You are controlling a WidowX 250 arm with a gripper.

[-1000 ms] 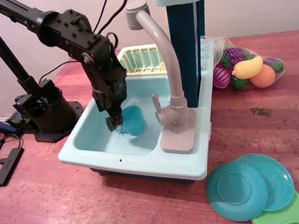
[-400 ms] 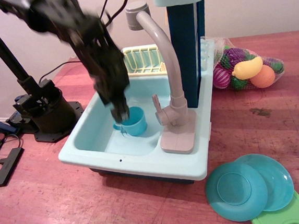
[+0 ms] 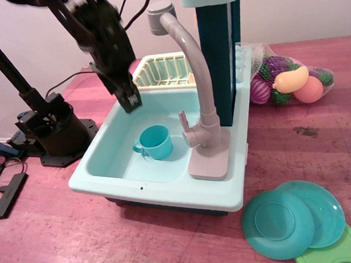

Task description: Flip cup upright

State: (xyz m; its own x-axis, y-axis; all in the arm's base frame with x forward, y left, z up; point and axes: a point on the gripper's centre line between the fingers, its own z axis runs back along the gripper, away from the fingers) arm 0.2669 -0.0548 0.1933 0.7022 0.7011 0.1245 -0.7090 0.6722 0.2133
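Cup (image 3: pixel 155 142) upright in sink (image 3: pixel 158 185), mouth up, handle pointing left, beside tap (image 3: pixel 206 134). Looks done, so nothing to hold. Gripper (image 3: pixel 130 105) high above cup, not touching, holding nothing. Jaws too blurry: cannot tell if wide or narrow.

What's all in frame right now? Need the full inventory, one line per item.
cup: 1, teal-blue, upright in the sink basin, handle to the left
toy sink: 1, pale aqua, centre of the table
faucet: 1, grey, on the sink's right side
dish rack: 1, pale yellow, at the sink's back
plates: 2, teal, overlapping, right of the sink
cutting board: 1, green, under the plates, bottom right
bag of toy fruit: 1, mesh, mixed colours, back right
table: 1, reddish wood
gripper: 1, black, raised above the sink's back left, clear of the cup; jaw state unclear
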